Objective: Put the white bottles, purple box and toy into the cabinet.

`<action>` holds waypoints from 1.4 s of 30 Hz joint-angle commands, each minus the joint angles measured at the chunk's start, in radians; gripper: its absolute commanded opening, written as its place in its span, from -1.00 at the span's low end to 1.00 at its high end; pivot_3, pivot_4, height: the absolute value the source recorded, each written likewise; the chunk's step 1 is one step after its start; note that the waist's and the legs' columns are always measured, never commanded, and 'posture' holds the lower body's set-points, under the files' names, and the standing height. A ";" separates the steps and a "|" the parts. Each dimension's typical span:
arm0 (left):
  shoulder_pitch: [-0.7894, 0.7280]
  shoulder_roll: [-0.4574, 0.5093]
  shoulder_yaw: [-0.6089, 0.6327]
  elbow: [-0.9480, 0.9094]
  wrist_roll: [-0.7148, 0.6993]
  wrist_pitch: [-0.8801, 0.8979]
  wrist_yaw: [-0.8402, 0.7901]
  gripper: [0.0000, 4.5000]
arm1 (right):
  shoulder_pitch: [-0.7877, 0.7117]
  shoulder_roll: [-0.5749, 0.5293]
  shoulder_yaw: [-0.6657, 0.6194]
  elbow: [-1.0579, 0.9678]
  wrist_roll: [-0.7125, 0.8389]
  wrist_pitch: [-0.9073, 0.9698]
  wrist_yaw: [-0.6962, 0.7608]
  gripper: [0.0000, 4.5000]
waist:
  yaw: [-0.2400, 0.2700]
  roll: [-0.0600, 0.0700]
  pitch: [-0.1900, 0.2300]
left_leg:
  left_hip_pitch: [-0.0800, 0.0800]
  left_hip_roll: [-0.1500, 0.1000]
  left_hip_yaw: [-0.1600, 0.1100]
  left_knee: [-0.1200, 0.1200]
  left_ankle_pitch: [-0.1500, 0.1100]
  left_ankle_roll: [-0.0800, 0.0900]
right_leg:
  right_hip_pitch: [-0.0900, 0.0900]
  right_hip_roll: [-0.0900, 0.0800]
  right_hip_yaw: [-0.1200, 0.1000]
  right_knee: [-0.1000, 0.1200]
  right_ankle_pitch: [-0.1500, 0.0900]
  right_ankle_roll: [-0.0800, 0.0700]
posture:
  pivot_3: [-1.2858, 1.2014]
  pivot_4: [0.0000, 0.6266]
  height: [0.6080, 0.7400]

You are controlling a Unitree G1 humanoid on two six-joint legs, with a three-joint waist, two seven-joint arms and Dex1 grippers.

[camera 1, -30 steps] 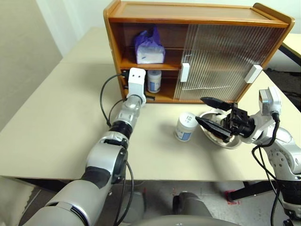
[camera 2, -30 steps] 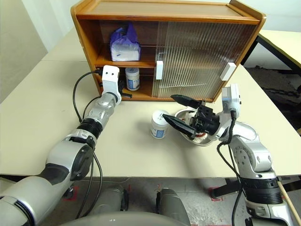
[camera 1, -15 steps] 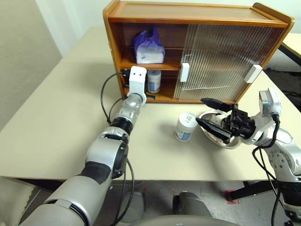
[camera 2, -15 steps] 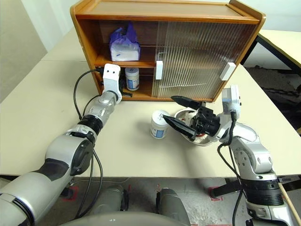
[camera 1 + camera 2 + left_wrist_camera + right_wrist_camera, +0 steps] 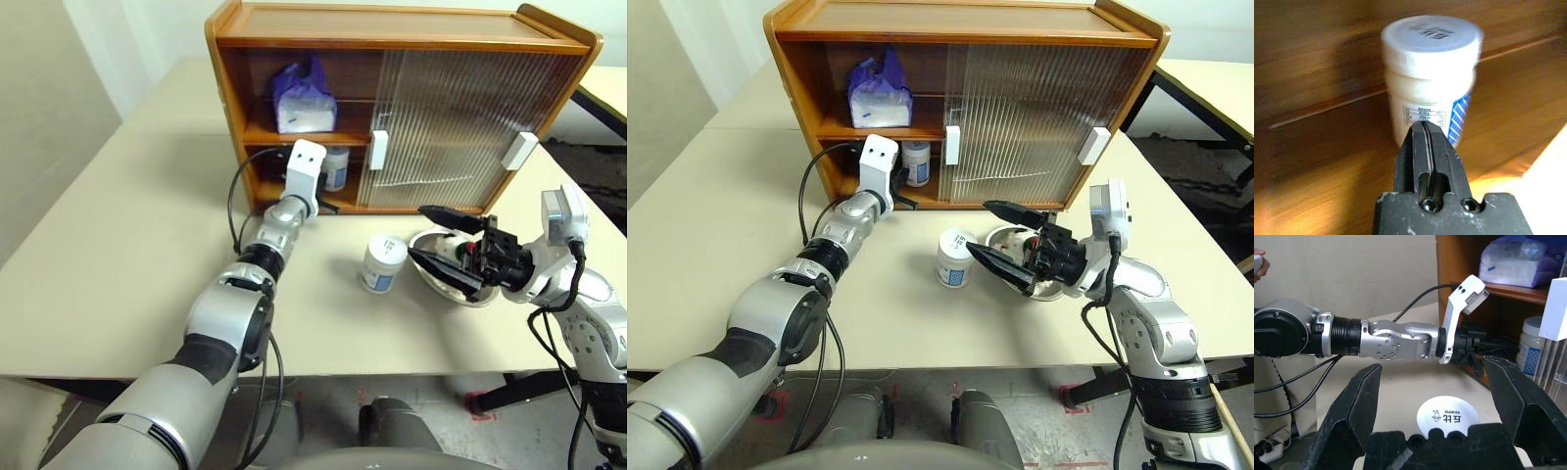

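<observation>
Left eye view: the cabinet (image 5: 392, 108) stands at 12 o'clock on the table (image 5: 108, 264), its left side open, both ribbed doors (image 5: 460, 127) covering the right side. The purple box (image 5: 302, 98) sits on the upper shelf at the open end. One white jar (image 5: 336, 168) stands on the bottom shelf below it, at about 5 o'clock from the box. The left gripper (image 5: 1426, 142) reaches into that lower compartment just in front of this jar; in the left wrist view its two fingers are pressed together with nothing between them, their tips at the jar's label, and contact cannot be told.

The second jar (image 5: 382, 264) stands upright on the table outside the cabinet, at 6 o'clock from the doors' left handle (image 5: 377, 151). Just beside it at 3 o'clock lies a steel bowl (image 5: 453, 284). The right gripper (image 5: 426, 235) hangs over that bowl with its fingers spread wide and empty, pointing toward 9 o'clock at the second jar. Something white and red shows in the bowl behind the fingers, too hidden to name.

In the right wrist view, a person's hand (image 5: 1260, 264) shows at the edge.
</observation>
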 commanded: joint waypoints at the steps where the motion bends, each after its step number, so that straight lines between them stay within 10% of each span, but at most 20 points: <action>1: -0.006 -0.001 0.001 0.007 0.006 -0.010 -0.006 -0.99 | 0.008 -0.005 -0.013 -0.012 0.006 -0.003 -0.004 1.00 | -0.006 0.000 0.000 | 0.000 0.000 0.000 0.000 0.000 0.000 | 0.000 0.000 0.000 0.000 0.000 0.000 | 0.08 -1.00 1.00; 21: -0.037 0.063 0.007 0.044 0.033 0.019 0.139 -0.99 | 0.009 0.002 -0.010 -0.016 0.001 -0.007 -0.015 1.00 | -0.024 0.000 0.000 | 0.000 0.000 -0.001 0.000 0.000 0.000 | 0.000 0.000 0.000 0.001 0.000 0.000 | 0.06 -1.00 1.00; 42: -0.029 0.015 0.024 0.042 0.011 -0.023 -0.045 -0.99 | 0.014 0.002 -0.004 -0.023 0.003 -0.007 -0.029 1.00 | -0.048 0.000 0.000 | 0.000 0.000 -0.001 0.000 0.000 0.000 | 0.000 0.000 0.000 0.001 0.000 0.000 | 0.07 -1.00 1.00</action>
